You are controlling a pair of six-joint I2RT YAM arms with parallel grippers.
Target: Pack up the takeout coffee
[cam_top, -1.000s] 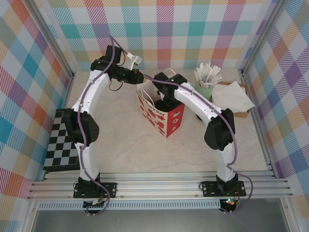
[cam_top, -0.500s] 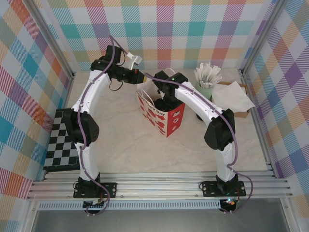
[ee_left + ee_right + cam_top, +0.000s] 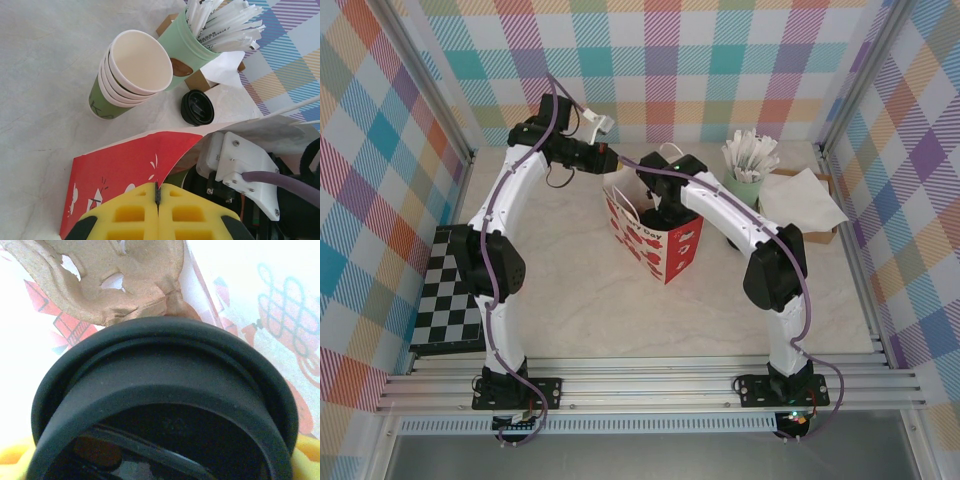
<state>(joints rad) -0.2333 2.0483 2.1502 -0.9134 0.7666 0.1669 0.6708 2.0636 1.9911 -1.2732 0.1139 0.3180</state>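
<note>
Clasping round black-plastic-lidded takeout coffee (image 3: 165, 390) in right gripper (image 3: 160, 467), likely light, crushable, spill-prone, best held under stiff rim; pinching 11 o'clock edge of red paper bag (image 3: 125, 160) with clenched left gripper (image 3: 158, 200).

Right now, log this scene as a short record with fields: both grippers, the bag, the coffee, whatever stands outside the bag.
left gripper: shut on the rim of the red-and-white paper bag
right gripper: down inside the bag, gripping the takeout coffee, round black plastic lid facing its camera
bag contents: brown cardboard tray near the coffee
outside bag: stack of lidless cream-and-green paper cups; mint-green pot of white sachets; loose black lid
</note>
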